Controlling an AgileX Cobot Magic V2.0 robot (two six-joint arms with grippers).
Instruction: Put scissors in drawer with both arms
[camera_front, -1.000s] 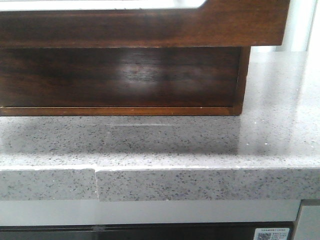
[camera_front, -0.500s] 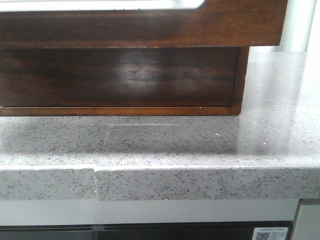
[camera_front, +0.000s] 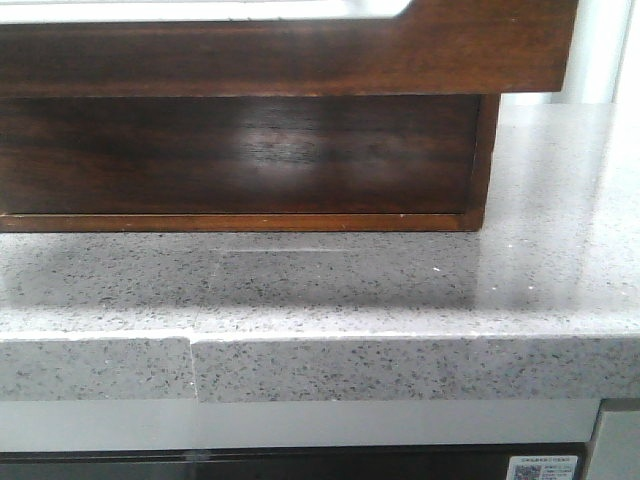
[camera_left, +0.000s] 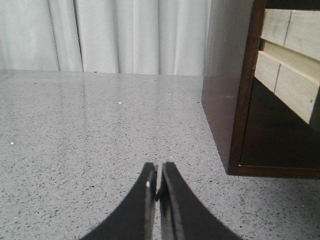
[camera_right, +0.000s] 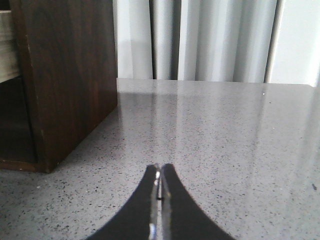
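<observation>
The drawer (camera_front: 300, 60) fills the top of the front view: a wide glossy reddish-brown front with a long whitish cut-out along its top edge, standing out over a dark recess of the wooden cabinet (camera_front: 250, 155). The drawer's pale wooden side (camera_left: 290, 65) shows in the left wrist view. No scissors show in any view. My left gripper (camera_left: 159, 167) is shut and empty above the speckled counter, beside the cabinet's left corner (camera_left: 240, 125). My right gripper (camera_right: 160, 167) is shut and empty above the counter, beside the cabinet's right side (camera_right: 70, 75).
The grey speckled stone counter (camera_front: 400, 290) carries the cabinet; its front edge (camera_front: 400, 365) has a seam at the left. White curtains (camera_left: 125, 35) hang behind the counter. A dark appliance front with a label (camera_front: 545, 468) sits below the counter.
</observation>
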